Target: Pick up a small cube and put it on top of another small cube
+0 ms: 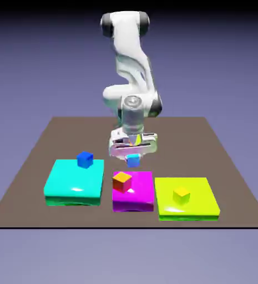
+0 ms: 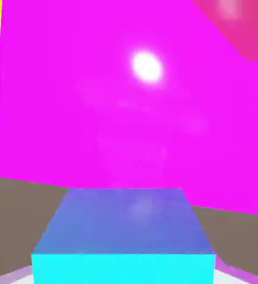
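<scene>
The light is bright on the magenta block [image 2: 97,111], with a shiny white spot on it. The yellow block [image 1: 203,208] shines too. The top corners are very dark.

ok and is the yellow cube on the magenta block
No, the yellow cube sits on the yellow-green block.

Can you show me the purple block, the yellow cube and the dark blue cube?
Purple block [image 1: 133,198]: exterior view, top.
Yellow cube [image 1: 181,196]: exterior view, middle.
Dark blue cube [image 1: 85,160]: exterior view, middle.
</scene>
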You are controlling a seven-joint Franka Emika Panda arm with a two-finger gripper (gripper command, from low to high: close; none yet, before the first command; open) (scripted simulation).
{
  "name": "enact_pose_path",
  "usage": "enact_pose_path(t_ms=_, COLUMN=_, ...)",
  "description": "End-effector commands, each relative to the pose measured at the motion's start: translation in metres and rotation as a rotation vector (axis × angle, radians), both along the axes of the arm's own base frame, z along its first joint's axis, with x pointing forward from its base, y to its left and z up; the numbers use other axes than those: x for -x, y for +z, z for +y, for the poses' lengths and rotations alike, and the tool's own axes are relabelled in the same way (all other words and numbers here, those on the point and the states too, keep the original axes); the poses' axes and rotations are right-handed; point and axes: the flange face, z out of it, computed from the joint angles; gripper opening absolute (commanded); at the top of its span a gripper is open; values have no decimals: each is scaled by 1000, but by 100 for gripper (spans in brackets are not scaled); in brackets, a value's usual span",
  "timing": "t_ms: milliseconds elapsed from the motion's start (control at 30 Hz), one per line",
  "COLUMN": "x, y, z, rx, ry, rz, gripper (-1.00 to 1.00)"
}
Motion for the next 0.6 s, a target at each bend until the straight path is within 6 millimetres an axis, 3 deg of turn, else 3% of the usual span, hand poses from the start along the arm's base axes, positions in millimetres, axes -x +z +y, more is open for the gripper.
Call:
enact_pose_path(t_ms=0, x=1, y=9, z=-21, rx=6, ry=10, rz=0, gripper=-100)
enact_pose_path(t_ms=100, x=16, y=35, z=-87, rx=19, ry=29, rz=8, gripper=-100)
enact_pose_path(t_ms=200, x=43, y=58, z=-145, rx=32, ry=37, rz=25, gripper=-100)
enact_pose_path(t_ms=233, x=43, y=58, z=-145, rx=32, ry=37, rz=25, gripper=-100)
enact_pose_path(t_ms=433, x=53, y=-11, z=-148, rx=32, ry=37, rz=25, gripper=-100)
enact_pose_path(t_ms=467, x=53, y=-11, z=-148, rx=32, ry=37, rz=25, gripper=100)
enact_pose_path(t_ms=500, x=53, y=-11, z=-148, rx=32, ry=37, rz=25, gripper=100)
enact_pose_path(t_ms=567, x=48, y=12, z=-148, rx=33, ry=38, rz=26, gripper=100)
